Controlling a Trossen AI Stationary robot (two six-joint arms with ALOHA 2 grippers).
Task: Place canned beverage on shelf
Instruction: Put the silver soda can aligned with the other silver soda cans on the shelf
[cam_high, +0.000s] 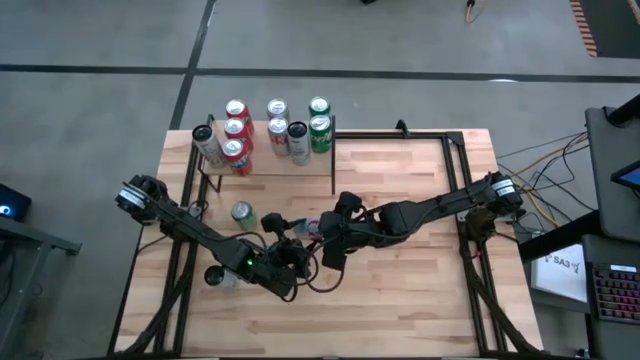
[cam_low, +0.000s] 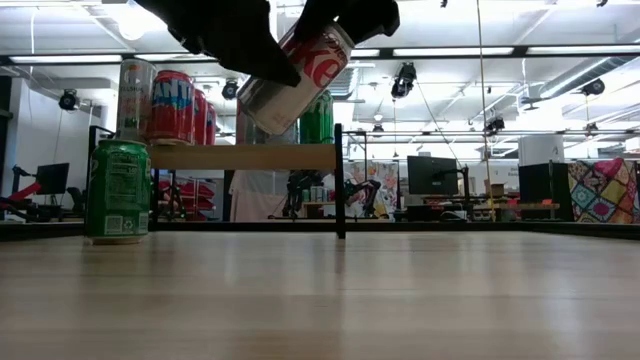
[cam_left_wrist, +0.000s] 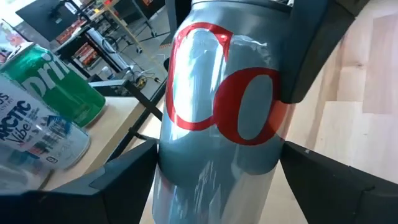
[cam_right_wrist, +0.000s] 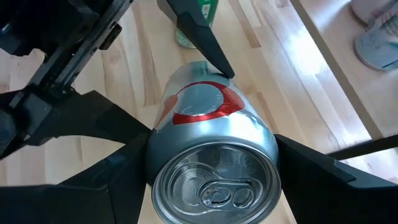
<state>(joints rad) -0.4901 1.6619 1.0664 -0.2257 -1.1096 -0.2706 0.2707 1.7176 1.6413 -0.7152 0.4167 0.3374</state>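
The left gripper (cam_high: 296, 243) and the right gripper (cam_high: 322, 238) meet above the middle of the table. Between them a silver aluminium can with red letters (cam_low: 297, 78) hangs tilted in the air. The right fingers (cam_right_wrist: 118, 180) press its sides; whether the left fingers (cam_left_wrist: 121, 177) touch it, I cannot tell. The small light-wood shelf with black posts (cam_high: 315, 165) stands far left, holding cans; some labels are hidden. A green can (cam_low: 118, 191) stands on the table at the left.
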